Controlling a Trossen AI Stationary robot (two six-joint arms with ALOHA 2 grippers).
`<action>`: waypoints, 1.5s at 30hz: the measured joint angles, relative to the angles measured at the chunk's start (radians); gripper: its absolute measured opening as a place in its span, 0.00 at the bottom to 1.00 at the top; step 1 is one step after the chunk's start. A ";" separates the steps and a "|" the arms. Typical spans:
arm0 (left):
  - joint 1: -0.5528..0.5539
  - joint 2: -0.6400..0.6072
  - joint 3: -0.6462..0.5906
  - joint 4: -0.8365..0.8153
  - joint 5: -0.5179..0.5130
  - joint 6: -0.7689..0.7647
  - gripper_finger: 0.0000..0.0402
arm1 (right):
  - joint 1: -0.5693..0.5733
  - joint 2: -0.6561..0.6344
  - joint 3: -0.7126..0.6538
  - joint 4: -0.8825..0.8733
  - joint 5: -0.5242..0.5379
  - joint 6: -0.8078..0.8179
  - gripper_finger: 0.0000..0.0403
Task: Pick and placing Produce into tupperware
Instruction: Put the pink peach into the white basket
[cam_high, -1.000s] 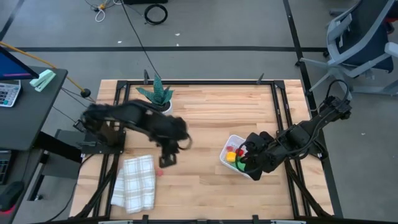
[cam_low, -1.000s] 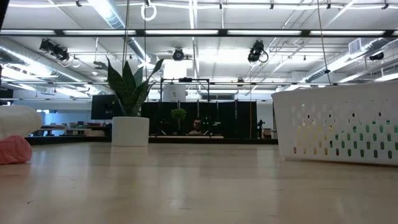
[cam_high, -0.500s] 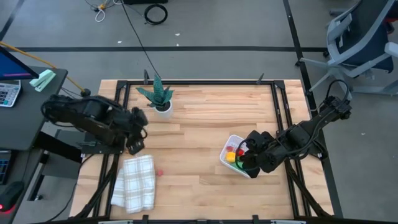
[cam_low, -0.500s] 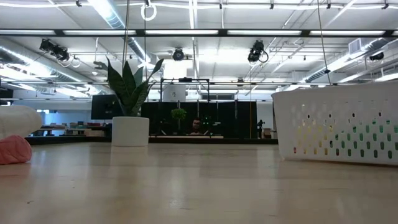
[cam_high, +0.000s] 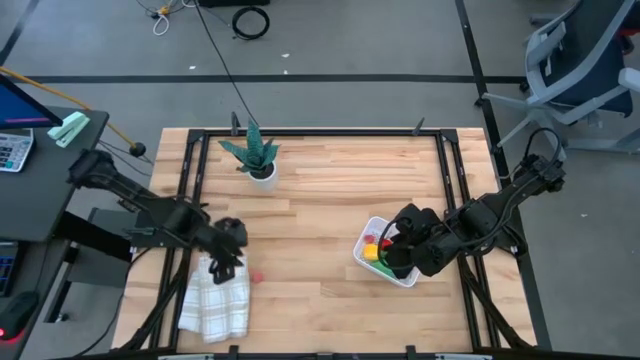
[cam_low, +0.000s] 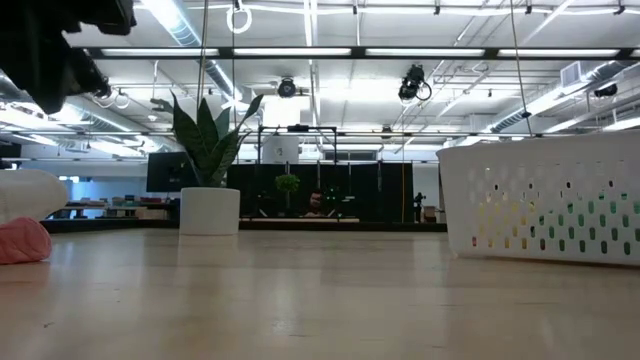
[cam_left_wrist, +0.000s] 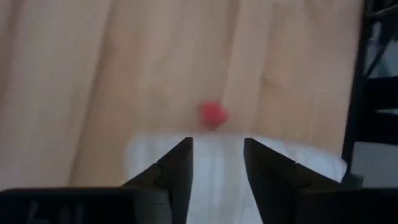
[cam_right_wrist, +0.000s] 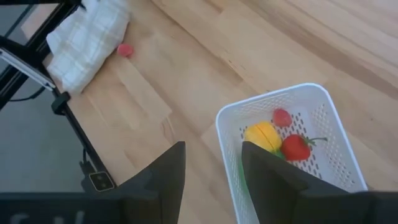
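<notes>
Two arms on this rig, and both tools have their fingers spread apart with nothing between them. The left tool (cam_high: 228, 262) hangs over the top edge of the white checked cloth (cam_high: 215, 294) in the lower left of the overhead shot. Its own wrist cam looks straight down at that cloth (cam_left_wrist: 217, 163), with one small red piece (cam_left_wrist: 213, 114) lying on the bare wood just past the cloth's edge. Overhead, the same red piece (cam_high: 257, 277) sits right beside the cloth's right side, touching neither the cloth nor the tool as far as I can see.

The right tool (cam_high: 393, 250) hovers at the white tupperware (cam_high: 370, 228) at center right of the overhead frame. From its wrist cam the tupperware (cam_right_wrist: 268, 106) holds a yellow piece (cam_right_wrist: 263, 136), a red strawberry-looking one (cam_right_wrist: 296, 147) and a smaller red one (cam_right_wrist: 282, 116), plus a sliver of green mostly hidden by a finger.

A potted plant (cam_high: 255, 155) stands near the top left of the tabletop (cam_high: 330, 180), well apart from everything else.
</notes>
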 joint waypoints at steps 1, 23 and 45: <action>-0.006 0.012 -0.021 0.057 -0.002 0.005 0.39 | 0.000 0.000 0.000 0.000 0.001 0.008 0.41; -0.021 0.375 -0.048 0.295 0.066 -0.118 0.51 | 0.000 0.000 0.000 0.000 0.062 0.039 0.41; -0.027 0.494 -0.047 0.348 0.074 -0.270 0.45 | 0.000 0.000 0.000 0.000 0.063 -0.015 0.41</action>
